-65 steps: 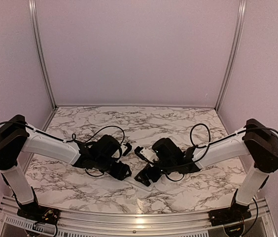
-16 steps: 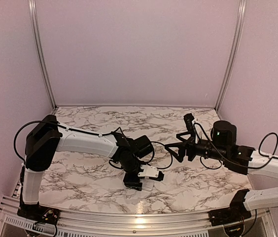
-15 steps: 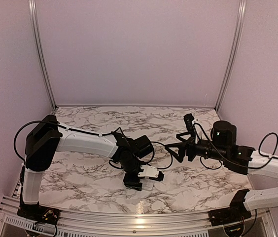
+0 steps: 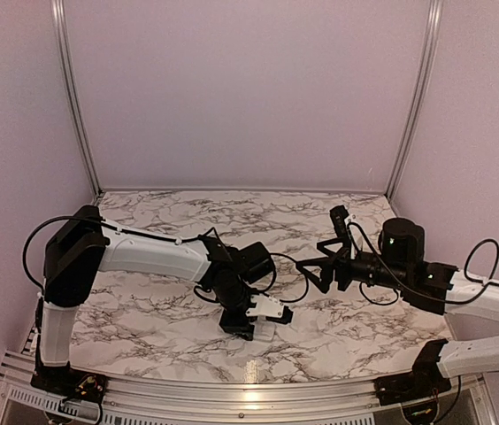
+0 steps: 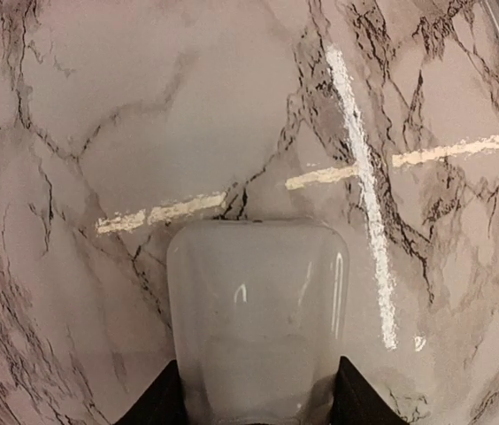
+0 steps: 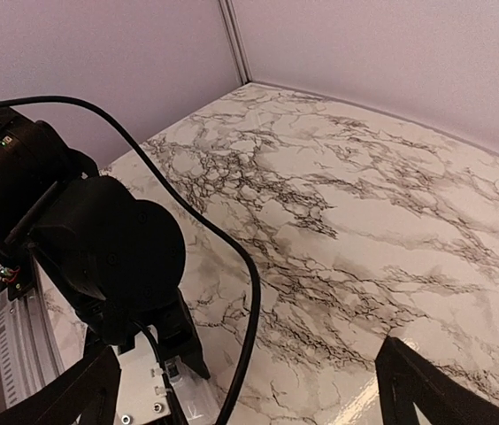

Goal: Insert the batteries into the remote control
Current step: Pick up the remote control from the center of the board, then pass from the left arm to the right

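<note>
Marble-print table, smooth and glossy. Right gripper raised right of centre, jaws spread wide, empty. Left gripper down at near centre, jaws partway apart astride the remote control, dark fingertips at its side edges; firm hold or not, cannot tell. Remote control flat on table: white hard plastic, rounded corners, shiny. Likely light, stiff, slippery; best pinched across the narrow sides. Batteries not visible anywhere.

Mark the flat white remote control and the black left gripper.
flat white remote control [image 5: 257,310]: left wrist view, centre of its glossy face.
black left gripper [image 5: 258,400]: left wrist view, midway between fingertips.
</note>
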You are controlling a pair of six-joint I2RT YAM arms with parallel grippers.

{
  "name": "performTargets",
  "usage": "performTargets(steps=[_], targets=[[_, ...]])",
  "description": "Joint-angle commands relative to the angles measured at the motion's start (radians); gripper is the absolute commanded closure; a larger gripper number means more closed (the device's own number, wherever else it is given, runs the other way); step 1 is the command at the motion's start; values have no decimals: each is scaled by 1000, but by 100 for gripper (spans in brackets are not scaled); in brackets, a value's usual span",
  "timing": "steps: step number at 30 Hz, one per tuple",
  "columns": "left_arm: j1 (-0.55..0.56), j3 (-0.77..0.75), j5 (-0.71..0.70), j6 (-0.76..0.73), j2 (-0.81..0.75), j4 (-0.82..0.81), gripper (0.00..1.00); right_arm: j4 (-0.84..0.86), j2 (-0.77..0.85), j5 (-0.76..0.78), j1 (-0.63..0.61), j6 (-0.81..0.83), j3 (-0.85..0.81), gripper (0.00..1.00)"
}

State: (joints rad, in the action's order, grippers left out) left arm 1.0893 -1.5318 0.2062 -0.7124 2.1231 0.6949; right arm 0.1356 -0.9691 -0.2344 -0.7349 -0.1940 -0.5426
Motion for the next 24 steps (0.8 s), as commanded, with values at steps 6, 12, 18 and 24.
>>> performTargets(steps=[6,12,18,24], targets=[[-87,156,262,134,-341,-290,70,81,67,-76,11,13,15,1],[-132,274,426,247,-529,-520,70,191,69,-274,11,47,-32,1],[-138,366,507,375,-623,-759,70,311,-46,-456,-39,60,-103,2],[-146,431,573,447,-652,-879,70,309,-109,-462,-141,147,-177,6]])
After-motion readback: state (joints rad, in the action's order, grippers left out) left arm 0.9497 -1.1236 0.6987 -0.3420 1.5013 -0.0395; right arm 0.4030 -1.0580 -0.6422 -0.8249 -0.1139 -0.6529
